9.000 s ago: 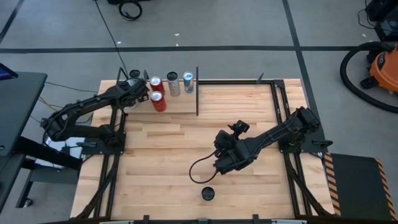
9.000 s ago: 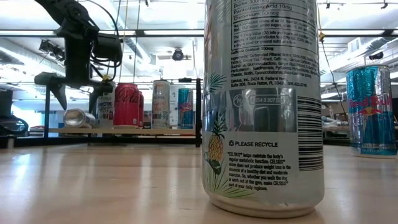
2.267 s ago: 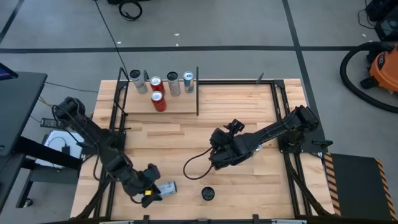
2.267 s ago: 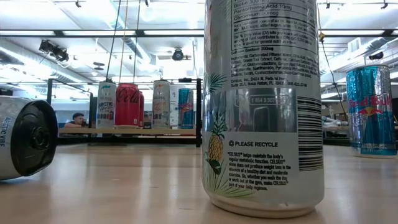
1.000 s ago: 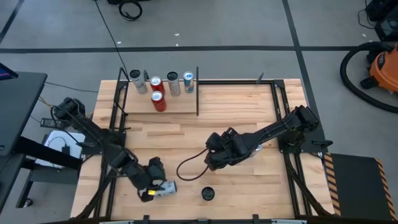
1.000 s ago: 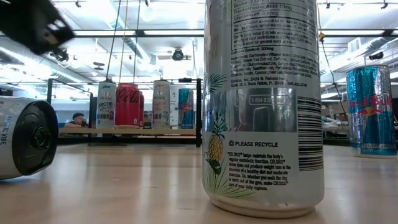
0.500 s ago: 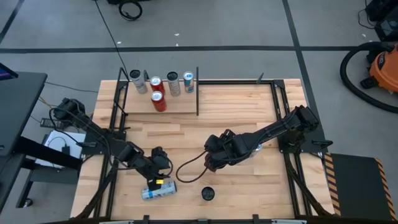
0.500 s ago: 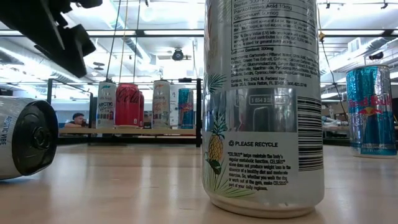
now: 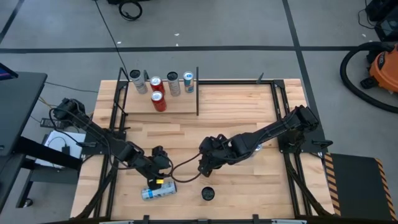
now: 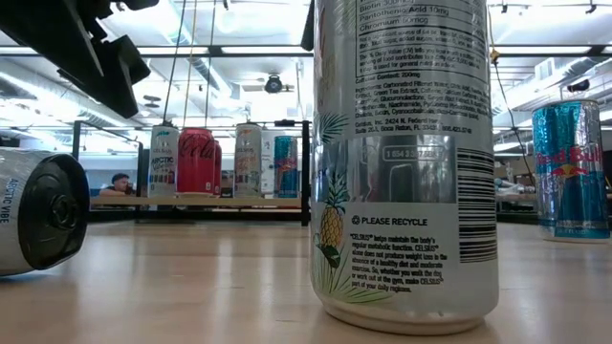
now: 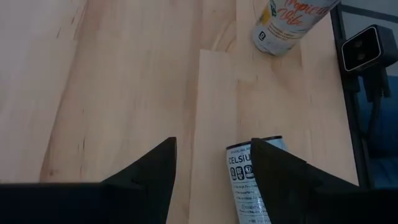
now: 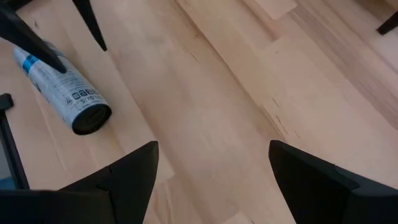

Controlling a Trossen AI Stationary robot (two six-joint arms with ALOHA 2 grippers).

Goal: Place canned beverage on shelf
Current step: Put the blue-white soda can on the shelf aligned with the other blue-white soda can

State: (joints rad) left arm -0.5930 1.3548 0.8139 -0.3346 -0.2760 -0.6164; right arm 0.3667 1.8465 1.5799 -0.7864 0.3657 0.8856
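Five cans stand on the shelf [image 9: 163,106] at the table's far left: four in a row along the back, a red one in front. I see one silver can [image 9: 158,191] lying on its side near the table's [image 9: 249,106] front edge, left of centre. Left gripper [image 9: 157,178] hovers just above it, fingers [image 11: 151,163] spread apart, gripping nothing; the can's end shows between them in the left wrist view. An upright can [image 9: 208,193] stands just right of the fallen one. Right gripper [image 9: 203,163] hangs over mid-table, fingers [image 12: 130,167] parted, empty.
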